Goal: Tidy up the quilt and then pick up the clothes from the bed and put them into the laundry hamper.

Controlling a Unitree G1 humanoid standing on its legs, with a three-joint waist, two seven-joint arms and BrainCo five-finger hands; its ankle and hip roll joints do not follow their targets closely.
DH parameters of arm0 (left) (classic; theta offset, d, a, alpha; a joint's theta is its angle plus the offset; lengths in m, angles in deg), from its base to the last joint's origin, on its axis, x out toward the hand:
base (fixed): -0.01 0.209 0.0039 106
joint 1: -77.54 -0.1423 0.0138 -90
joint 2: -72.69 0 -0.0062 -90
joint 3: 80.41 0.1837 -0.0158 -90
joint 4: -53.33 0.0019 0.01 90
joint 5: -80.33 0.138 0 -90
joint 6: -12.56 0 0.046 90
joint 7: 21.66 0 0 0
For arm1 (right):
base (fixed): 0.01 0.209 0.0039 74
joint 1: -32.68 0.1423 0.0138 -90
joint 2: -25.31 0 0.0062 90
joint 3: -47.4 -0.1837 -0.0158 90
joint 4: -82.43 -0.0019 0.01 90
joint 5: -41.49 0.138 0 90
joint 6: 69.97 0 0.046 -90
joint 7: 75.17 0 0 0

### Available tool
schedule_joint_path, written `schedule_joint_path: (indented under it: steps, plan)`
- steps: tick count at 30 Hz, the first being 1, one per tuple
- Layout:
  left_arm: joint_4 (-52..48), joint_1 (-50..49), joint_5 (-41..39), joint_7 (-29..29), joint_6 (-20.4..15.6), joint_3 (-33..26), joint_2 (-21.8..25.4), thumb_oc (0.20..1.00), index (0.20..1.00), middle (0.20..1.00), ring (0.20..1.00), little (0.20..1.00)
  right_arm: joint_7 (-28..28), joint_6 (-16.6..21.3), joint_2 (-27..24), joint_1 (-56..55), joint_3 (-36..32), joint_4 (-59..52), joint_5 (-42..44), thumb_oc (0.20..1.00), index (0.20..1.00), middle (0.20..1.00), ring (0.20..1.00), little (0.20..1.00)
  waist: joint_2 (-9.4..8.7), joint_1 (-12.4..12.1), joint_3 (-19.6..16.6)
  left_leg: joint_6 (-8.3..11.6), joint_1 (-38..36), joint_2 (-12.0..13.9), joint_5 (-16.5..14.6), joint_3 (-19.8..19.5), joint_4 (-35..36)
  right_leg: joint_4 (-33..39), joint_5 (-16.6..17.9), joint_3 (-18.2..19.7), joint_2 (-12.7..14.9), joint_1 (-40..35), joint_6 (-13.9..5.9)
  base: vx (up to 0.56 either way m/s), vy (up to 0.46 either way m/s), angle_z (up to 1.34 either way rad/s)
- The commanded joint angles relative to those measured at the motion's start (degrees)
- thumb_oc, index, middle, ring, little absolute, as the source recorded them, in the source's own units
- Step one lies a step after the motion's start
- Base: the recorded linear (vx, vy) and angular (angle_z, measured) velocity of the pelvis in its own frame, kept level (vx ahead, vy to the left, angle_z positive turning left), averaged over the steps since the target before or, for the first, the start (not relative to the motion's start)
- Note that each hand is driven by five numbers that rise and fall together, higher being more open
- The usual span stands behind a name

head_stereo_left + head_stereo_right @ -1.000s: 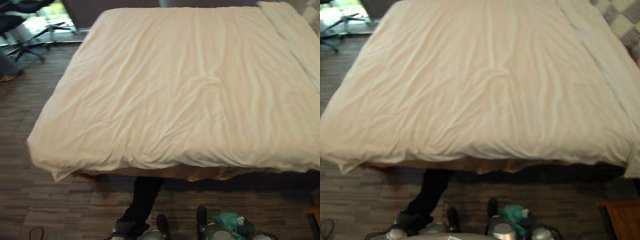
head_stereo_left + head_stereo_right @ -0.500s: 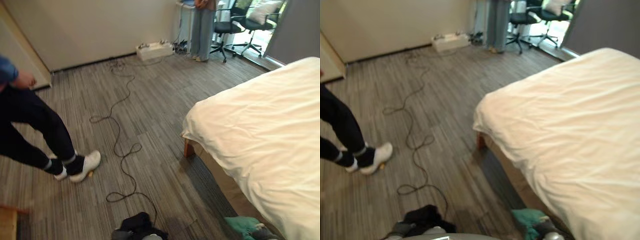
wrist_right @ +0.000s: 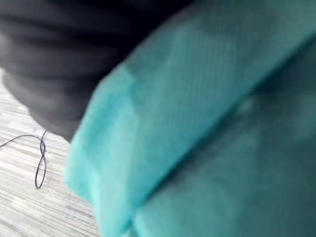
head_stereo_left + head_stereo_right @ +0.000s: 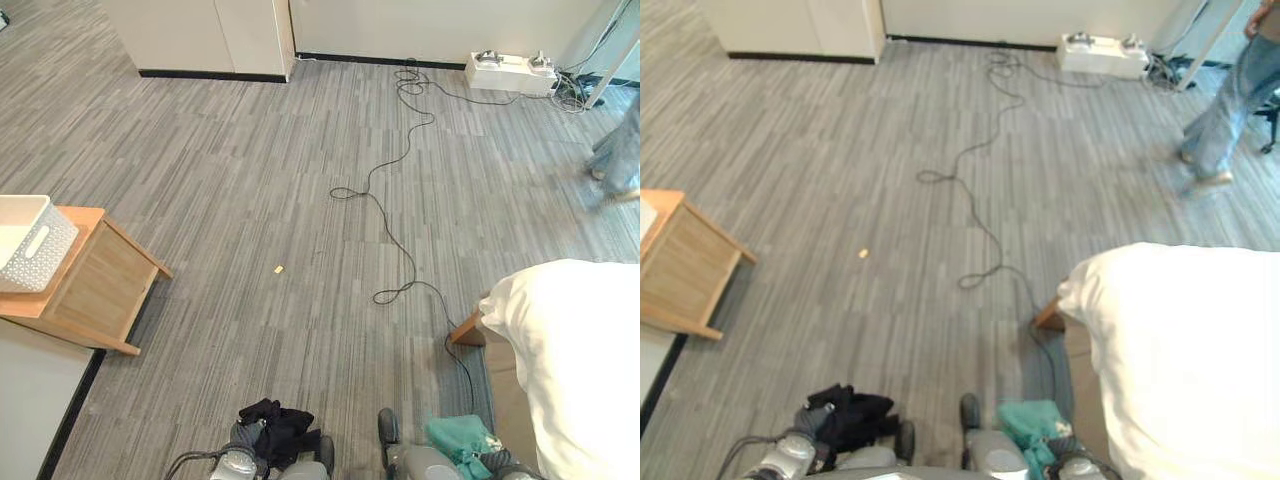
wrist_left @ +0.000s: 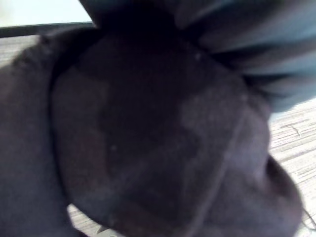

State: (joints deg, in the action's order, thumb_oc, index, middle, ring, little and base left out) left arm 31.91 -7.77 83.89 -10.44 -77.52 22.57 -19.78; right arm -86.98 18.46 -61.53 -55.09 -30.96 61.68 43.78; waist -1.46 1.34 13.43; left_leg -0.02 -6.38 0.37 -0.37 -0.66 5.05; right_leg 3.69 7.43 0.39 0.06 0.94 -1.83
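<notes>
Grey striped floor (image 4: 250,180) spreads before me, and close by I see black clothes (image 4: 278,432) bunched on my left hand and green clothes (image 4: 462,442) on my right, fingers hidden so I cannot tell their grip, the white quilt (image 4: 1185,350) beside, the hamper (image 4: 30,240) farther left.

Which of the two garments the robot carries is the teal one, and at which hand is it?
The teal garment is bunched at the right hand, near the bed; the black garment is at the left hand.
</notes>
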Motion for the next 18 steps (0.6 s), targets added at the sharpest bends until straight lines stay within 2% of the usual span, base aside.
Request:
schedule_joint_path:
  steps: [1, 2, 3, 4, 5, 6, 8, 9, 10, 11, 12, 14, 15, 16, 17, 18]
  plan:
    - [2.74, 3.93, 0.81, 0.90, -1.05, 0.72, -0.40, 0.200, 0.200, 0.200, 0.200, 0.200, -1.25, 0.04, -2.49, 3.09, 0.23, 1.47, -1.18, 0.200, 0.200, 0.200, 0.200, 0.200, 0.02, -1.33, 0.99, 1.71, 4.14, -0.65, -2.72, 4.74, -8.83, -5.81, -11.29, -2.09, 1.85, -0.58, -3.71, 0.13, -0.079, -0.06]
    - [2.75, 3.89, 0.93, 0.68, -1.09, 0.72, -0.52, 0.200, 0.200, 0.200, 0.200, 0.200, -1.09, 0.27, -2.94, 3.04, 0.57, 0.72, -1.63, 0.200, 0.200, 0.200, 0.200, 0.200, -0.17, -1.82, 1.46, 2.55, 6.21, -0.71, -2.89, 4.86, -14.80, -3.89, -11.18, -2.48, 2.20, -2.44, -3.31, 0.17, -0.134, -0.10]
    - [2.66, 3.94, 1.08, 0.90, -1.05, 0.81, -0.55, 0.200, 0.200, 0.200, 0.200, 0.200, -0.98, 0.69, -3.41, 2.85, 0.93, -0.54, -1.74, 0.200, 0.200, 0.200, 0.200, 0.200, -0.50, -2.28, 2.24, 3.31, 9.50, -0.12, -0.40, 5.09, -22.36, -3.10, -11.44, -2.47, 2.49, -3.89, -2.37, 0.18, -0.218, -0.02]
    - [1.48, 4.79, 0.79, 1.78, -0.76, 1.10, -0.54, 0.200, 0.200, 0.200, 0.200, 0.200, -1.05, 0.82, -4.30, 2.42, 0.87, -3.26, -1.48, 0.200, 0.200, 0.200, 0.200, 0.200, -0.99, -3.33, 4.35, 4.37, 18.30, 1.93, 5.04, 5.15, -37.36, -2.31, -12.18, -3.63, 2.94, -6.38, -0.51, 0.13, -0.175, 0.21]
    - [1.47, 4.80, 0.79, 1.78, -0.75, 1.11, -0.54, 0.200, 0.200, 0.200, 0.200, 0.200, -1.04, 0.81, -4.30, 2.42, 0.85, -3.28, -1.49, 0.200, 0.200, 0.200, 0.200, 0.200, -0.83, -3.24, 4.25, 4.41, 18.67, 2.08, 4.86, 4.96, -37.80, -2.32, -12.18, -3.74, 2.76, -6.26, -0.48, 0.21, -0.164, 0.46]
    - [1.12, 5.03, 1.08, 2.43, -0.43, 1.44, -0.50, 0.200, 0.200, 0.200, 0.200, 0.200, -1.06, 0.83, -4.64, 2.75, 1.20, -4.22, -1.15, 0.200, 0.200, 0.200, 0.200, 0.200, -1.56, -3.98, 4.67, 3.76, 21.47, 1.76, 4.31, 5.93, -39.60, -1.68, -13.06, -3.89, 3.00, -7.87, -0.18, 0.27, -0.053, 0.32]
    - [1.12, 4.73, 1.49, 2.81, -0.37, 0.92, -0.16, 0.200, 0.200, 0.200, 0.200, 0.200, -0.87, 0.77, -4.65, 2.90, 1.67, -5.33, -1.33, 0.200, 0.200, 0.200, 0.200, 0.200, -1.72, -5.33, 3.92, 3.23, 24.97, 1.48, 2.28, 8.15, -35.68, -0.52, -14.92, -3.64, 2.72, -10.66, -0.50, 0.46, -0.013, -0.14]
    - [1.59, 4.19, 2.20, 2.76, -0.24, 0.63, -0.23, 0.200, 0.200, 0.200, 0.200, 0.200, -0.98, 0.97, -4.68, 2.96, 1.84, -5.58, -1.53, 0.200, 0.200, 0.200, 0.200, 0.200, -1.59, -6.24, 3.44, 2.63, 24.84, 1.27, 1.18, 9.72, -30.36, 0.00, -16.13, -3.49, 2.70, -12.25, -0.99, 0.72, 0.124, -0.40]
    - [2.18, 3.16, 3.43, 2.67, -0.08, 0.22, -0.29, 0.200, 0.200, 0.200, 0.200, 0.200, -1.20, 1.33, -4.85, 3.01, 1.72, -5.76, -1.97, 0.200, 0.200, 0.200, 0.200, 0.200, -0.59, -7.07, 1.82, 2.63, 22.88, 1.08, 3.52, 13.11, -16.52, 0.18, -17.66, -3.37, 2.12, -13.64, -1.91, 0.81, 0.177, -0.39]
    - [2.66, 2.47, 4.22, 2.24, -0.06, 0.06, -0.52, 0.200, 0.200, 0.200, 0.200, 0.200, -1.29, 1.56, -4.94, 3.38, 1.98, -5.43, -2.48, 0.200, 0.200, 0.200, 0.200, 0.200, 0.36, -7.45, 1.14, 3.17, 23.40, 1.85, 5.15, 15.53, -10.86, 0.20, -19.19, -3.63, 1.23, -15.07, -2.13, 0.77, 0.201, 0.07]
    - [2.94, 1.91, 4.77, 2.27, 0.04, -0.09, -0.51, 0.200, 0.200, 0.200, 0.200, 0.200, -1.45, 1.56, -4.92, 3.49, 1.97, -5.27, -2.92, 0.200, 0.200, 0.200, 0.200, 0.200, 0.28, -7.79, 1.16, 3.08, 22.48, 1.55, 5.86, 18.31, -5.56, 0.15, -20.63, -4.24, 1.76, -16.80, -2.57, 0.63, 0.157, 0.33]
    - [4.16, 1.18, 5.64, 1.70, 0.35, -0.31, -0.58, 0.200, 0.200, 0.200, 0.200, 0.200, -1.90, 1.17, -4.73, 4.46, 2.85, -4.17, -4.96, 0.200, 0.200, 0.200, 0.200, 0.200, 0.07, -8.54, 0.46, 3.13, 23.59, 1.97, 5.64, 21.82, -1.55, -0.44, -23.29, -5.68, 2.16, -19.70, -3.45, 0.65, 0.133, -0.09]
    - [4.73, 0.53, 6.28, 1.51, 0.66, -0.56, -0.52, 0.200, 0.200, 0.200, 0.200, 0.200, -1.86, 0.90, -4.34, 5.06, 3.40, -3.35, -5.95, 0.200, 0.200, 0.200, 0.200, 0.200, -0.70, -9.04, 0.41, 2.73, 23.69, 1.83, 5.89, 23.49, -1.66, -1.39, -24.73, -6.21, 2.74, -21.21, -3.95, 0.71, 0.125, -0.31]
    - [5.55, -0.11, 6.95, 1.05, 1.16, -1.28, -0.22, 0.200, 0.200, 0.200, 0.200, 0.200, -1.30, 0.64, -4.06, 5.24, 3.62, -2.73, -6.79, 0.200, 0.200, 0.200, 0.200, 0.200, -1.04, -9.33, -0.50, 1.91, 22.72, 1.86, 6.06, 24.29, -2.09, -2.69, -25.11, -6.48, 2.90, -21.67, -4.55, 1.02, 0.158, 0.20]
    - [5.92, -0.46, 7.66, 0.89, 1.16, -1.47, 0.19, 0.200, 0.200, 0.200, 0.200, 0.200, -1.15, 0.56, -2.80, 4.88, 3.84, -1.72, -7.32, 0.200, 0.200, 0.200, 0.200, 0.200, -3.02, -10.39, -1.64, 0.30, 22.90, 1.11, 7.49, 24.29, -5.95, -8.88, -23.11, -6.63, 4.21, -21.46, -5.74, 0.77, 0.119, 0.28]
    - [5.92, -0.48, 7.66, 0.88, 1.16, -1.46, 0.26, 0.200, 0.200, 0.200, 0.200, 0.200, -1.17, 0.57, -2.73, 4.88, 3.82, -1.69, -7.33, 0.200, 0.200, 0.200, 0.200, 0.200, -3.15, -10.41, -1.76, 0.29, 23.08, 1.10, 7.36, 24.33, -6.12, -9.03, -23.22, -6.62, 4.29, -21.27, -5.77, 0.76, 0.138, 0.13]
